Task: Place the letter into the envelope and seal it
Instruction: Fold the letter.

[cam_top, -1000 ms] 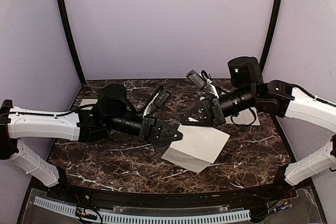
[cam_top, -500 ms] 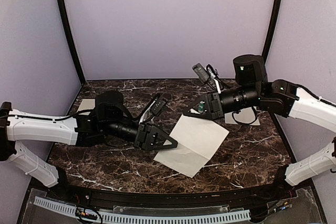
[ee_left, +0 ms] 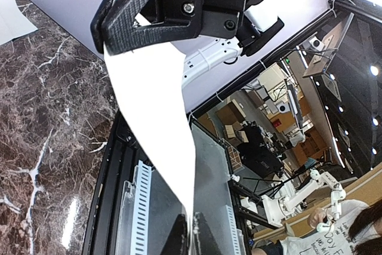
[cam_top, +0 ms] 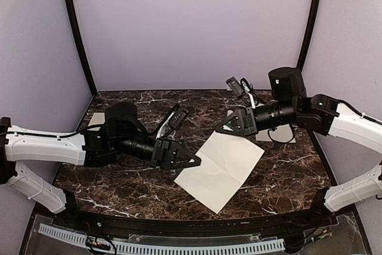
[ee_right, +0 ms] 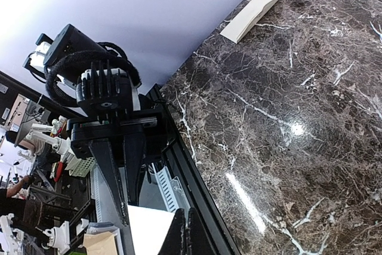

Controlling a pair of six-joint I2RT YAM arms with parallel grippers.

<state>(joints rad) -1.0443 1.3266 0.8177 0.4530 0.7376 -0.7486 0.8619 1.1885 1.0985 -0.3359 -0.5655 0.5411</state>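
The letter [cam_top: 224, 168] is a wide cream sheet with crossing creases, held spread between both grippers well above the marble table [cam_top: 286, 171]. My left gripper [cam_top: 197, 163] is shut on its left edge. My right gripper [cam_top: 219, 131] is shut on its far corner. In the left wrist view the letter [ee_left: 155, 123] runs from my fingertips [ee_left: 192, 234] up to the other gripper. In the right wrist view my jaws [ee_right: 187, 231] pinch the letter's corner [ee_right: 146, 231]. The envelope [ee_right: 250, 16], a narrow cream rectangle, lies at the table's far left corner [cam_top: 97, 119], partly hidden behind the left arm.
A white piece of paper [cam_top: 280, 137] lies under the right arm at the back right; its corner shows in the left wrist view [ee_left: 12, 19]. Lilac walls close the back and sides. A black rail [cam_top: 179, 228] runs along the table's near edge.
The two grippers have drawn apart, the right one back and to the right, the left one slightly forward and to the left. The letter has opened out flatter and lower between them.
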